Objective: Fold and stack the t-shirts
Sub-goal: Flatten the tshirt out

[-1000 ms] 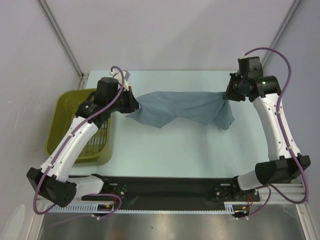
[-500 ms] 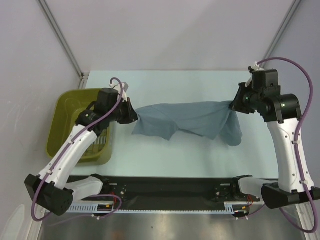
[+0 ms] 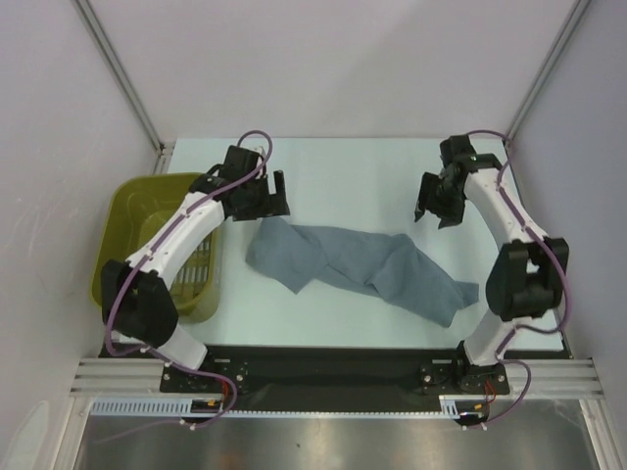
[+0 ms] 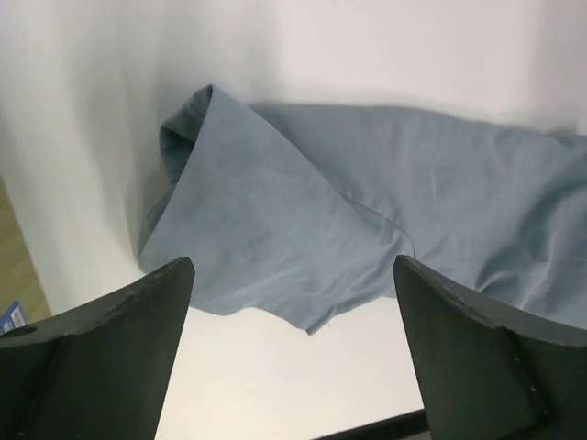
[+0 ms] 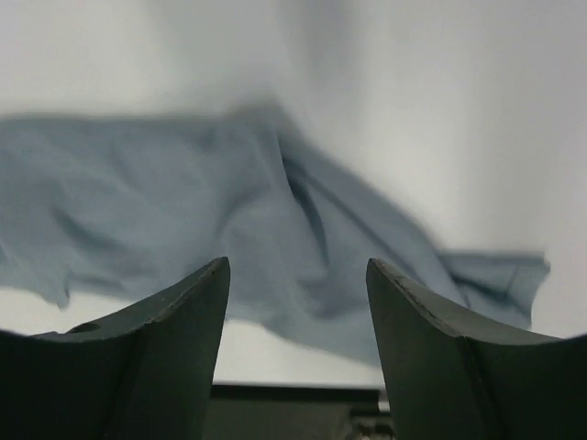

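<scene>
Top external: logged t-shirt [image 3: 358,266] crumpled in long strip on table [image 3: 343,176], right of olive basket [image 3: 122,225]. Observed left gripper [image 3: 272,201] spread wide, empty, apart from shirt's left end. Observed right gripper [image 3: 434,213] parted, empty, apart from cloth.

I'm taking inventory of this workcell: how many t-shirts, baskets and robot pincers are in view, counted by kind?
Slate blue-grey cotton t-shirt, lying crumpled on the table: 1
Olive plastic basket: 1
Black two-finger pincers, both open: 2 (left pincer, right pincer)
Total: 4
</scene>
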`<state>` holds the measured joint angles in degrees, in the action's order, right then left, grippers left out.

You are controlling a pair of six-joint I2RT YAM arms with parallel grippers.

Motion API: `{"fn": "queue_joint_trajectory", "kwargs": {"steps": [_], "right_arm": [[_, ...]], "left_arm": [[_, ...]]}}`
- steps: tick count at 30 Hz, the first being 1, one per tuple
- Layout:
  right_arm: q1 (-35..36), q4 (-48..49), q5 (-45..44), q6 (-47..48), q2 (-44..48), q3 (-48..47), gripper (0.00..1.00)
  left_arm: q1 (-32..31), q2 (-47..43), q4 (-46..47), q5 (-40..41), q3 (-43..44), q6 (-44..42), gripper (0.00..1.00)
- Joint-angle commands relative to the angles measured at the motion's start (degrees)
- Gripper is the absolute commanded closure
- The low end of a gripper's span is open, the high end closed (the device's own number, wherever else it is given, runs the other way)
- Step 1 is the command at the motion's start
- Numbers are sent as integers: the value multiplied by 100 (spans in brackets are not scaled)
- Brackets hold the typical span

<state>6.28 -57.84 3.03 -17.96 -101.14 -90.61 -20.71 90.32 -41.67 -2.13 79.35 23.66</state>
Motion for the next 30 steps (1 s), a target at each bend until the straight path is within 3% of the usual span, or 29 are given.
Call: {"fn": "queue_joint_trajectory", "kwargs": {"steps": [1,3,4,5,7,9,14,20,25,30], "right_arm": [[250,-148,23,-58,1673,875,32],[364,-306,66,-129,2053,1481,33],[417,-289,101,-242,2281,2094,34],[426,-106,267,-313,2675,2474,36],[374,167,382,-445,3029,3360,37],[260,527,593,-630,3171,3698,38],[-92,1283,683,-867,2540,4130,40],[-259,2100,235,-1061,1608,4034,57],[-417,2357,-4,-834,293,2858,57],[-444,1445,-144,-586,-889,995,45]], "left_arm": [[-73,-838,53,-41,-531,-142,4],[-126,-1086,167,-339,-911,-72,7],[-205,-1200,255,-471,-1269,-46,18],[-266,-1375,430,-594,-1438,7,21],[-459,-1421,528,-630,-1791,77,19],[-513,-1298,572,-796,-1958,279,11],[-504,-1087,626,-701,-2012,464,11],[-504,-876,371,-561,-1353,244,11],[-469,-850,300,-499,-1291,209,11],[-320,-815,247,-534,-1238,113,11]]}}
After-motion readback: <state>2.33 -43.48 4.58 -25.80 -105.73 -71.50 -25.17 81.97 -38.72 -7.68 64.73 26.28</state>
